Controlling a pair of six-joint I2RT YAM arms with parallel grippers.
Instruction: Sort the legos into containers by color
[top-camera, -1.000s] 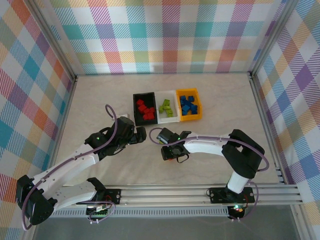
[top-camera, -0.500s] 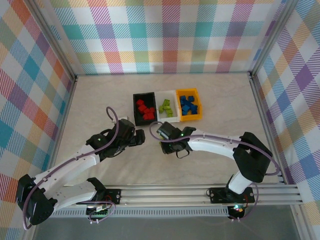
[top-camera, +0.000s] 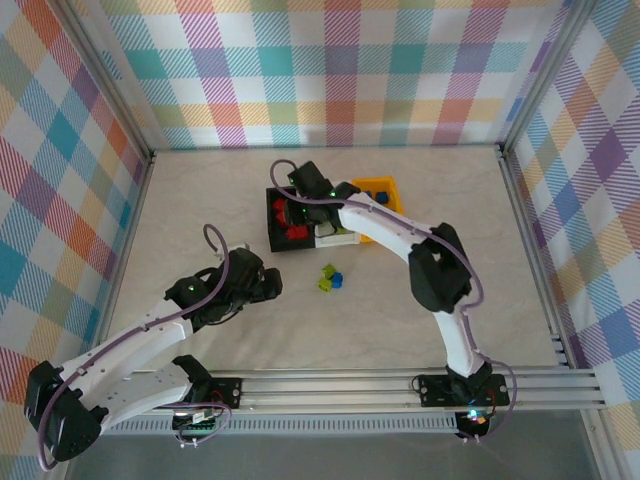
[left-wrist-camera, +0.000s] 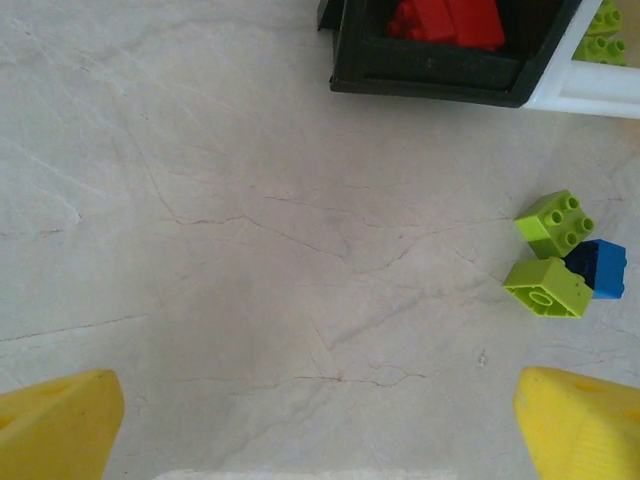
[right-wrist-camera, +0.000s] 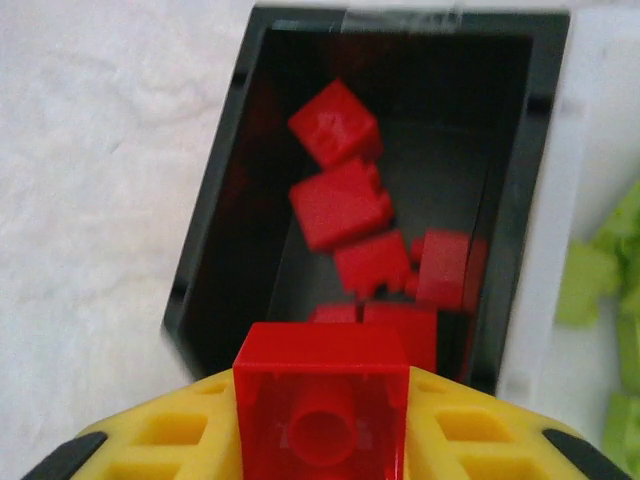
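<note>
The right gripper (right-wrist-camera: 322, 455), at the bottom centre of its wrist view, is closed on a red brick (right-wrist-camera: 322, 395), pinched between its yellow fingers (right-wrist-camera: 160, 445) above the black bin (right-wrist-camera: 215, 250). That bin takes up the upper middle of the frame and holds several more red bricks (right-wrist-camera: 340, 205), while green bricks (right-wrist-camera: 600, 270) lie in the white bin (right-wrist-camera: 545, 300) at the right edge. The left gripper (left-wrist-camera: 320, 430) is spread wide with nothing in it, its yellow fingertips (left-wrist-camera: 55, 425) in the bottom corners over the bare table (left-wrist-camera: 250, 250), and two loose green bricks (left-wrist-camera: 553, 222) and a blue brick (left-wrist-camera: 603, 268) huddle together on the table at the right of that frame, below the bins.
</note>
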